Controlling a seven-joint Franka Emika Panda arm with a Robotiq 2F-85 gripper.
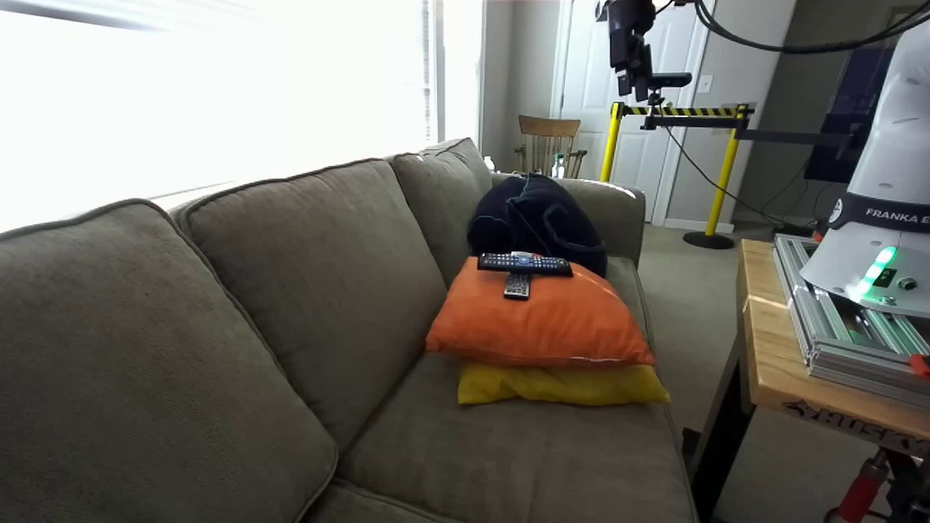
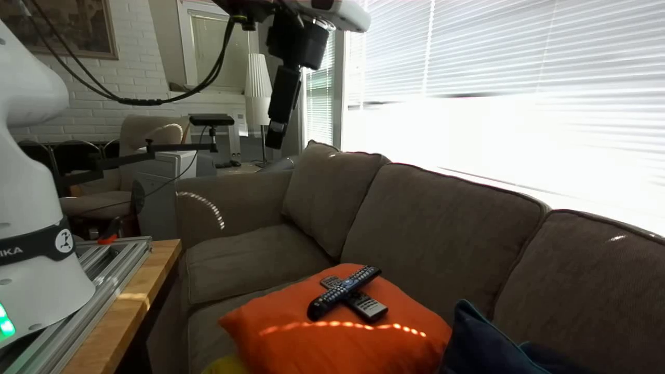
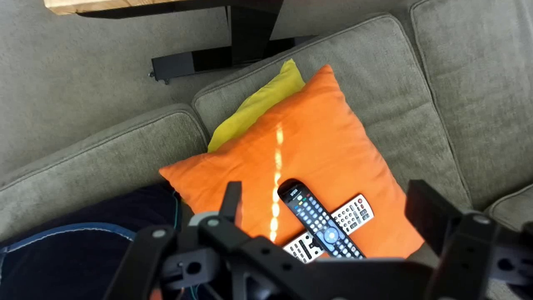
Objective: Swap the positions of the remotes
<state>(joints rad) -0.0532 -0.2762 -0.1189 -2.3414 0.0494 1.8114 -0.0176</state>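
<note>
Leftmost in an exterior view, bright window (image 1: 218, 94), then grey-brown sofa (image 1: 290, 276) along beneath it. Further along, resting on the sofa, yellow cushion (image 1: 559, 385) under orange cushion (image 1: 552, 327). On top of the orange one, touching and crossed in both exterior views and the wrist view, silver-grey remote (image 1: 517, 288) underneath and black remote (image 1: 524, 264) laid across it. Just beyond the cushions, dark blue cloth bundle (image 1: 538, 218). Past that, well back, wooden chair (image 1: 550, 127). Farther right and well above the sofa, pincer (image 1: 633, 86), pointing down; in the wrist view, fingers (image 3: 231, 201) spread wide, well apart from both remotes. Farther back, striped barrier (image 1: 705, 112) with yellow posts. At far right, wooden tabletop (image 1: 776, 356), bearing metal frame (image 1: 835, 356) and, mounted on that, white arm (image 1: 872, 181), green light (image 1: 878, 269) aglow near its foot.
</note>
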